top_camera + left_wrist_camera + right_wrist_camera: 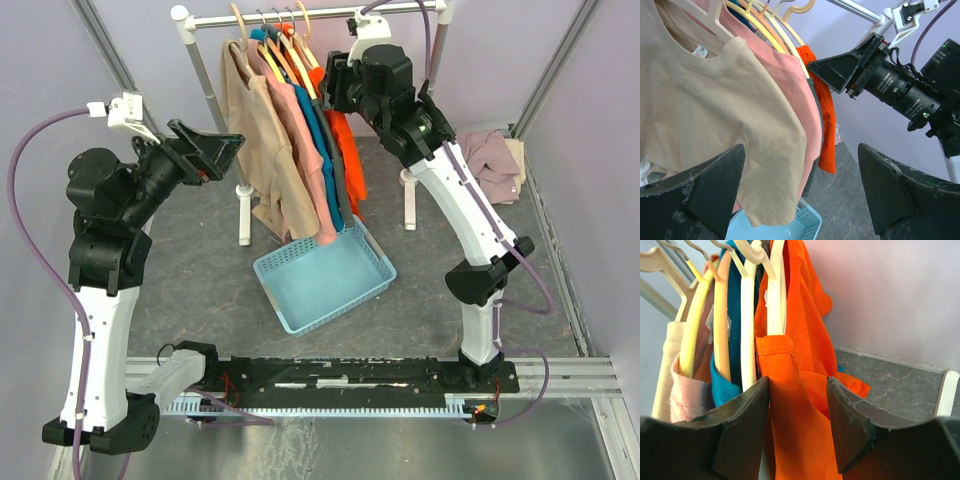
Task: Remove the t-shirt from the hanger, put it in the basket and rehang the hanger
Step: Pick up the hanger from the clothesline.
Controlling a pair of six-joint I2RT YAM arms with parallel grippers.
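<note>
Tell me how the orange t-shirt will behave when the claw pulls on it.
Probably floppy: the orange t-shirt hangs in soft folds inside the right claw, so it should bunch, not hold shape. Likely light, being thin cloth. It may drag its white hanger along, since the shoulder is draped over it and the other hangers crowd close.

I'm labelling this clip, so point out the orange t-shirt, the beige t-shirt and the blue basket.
orange t-shirt (pixel 807 325): right wrist view, fabric just right of its hanger.
beige t-shirt (pixel 715 115): left wrist view, on its chest.
blue basket (pixel 340 303): top external view, on its near wall.
</note>
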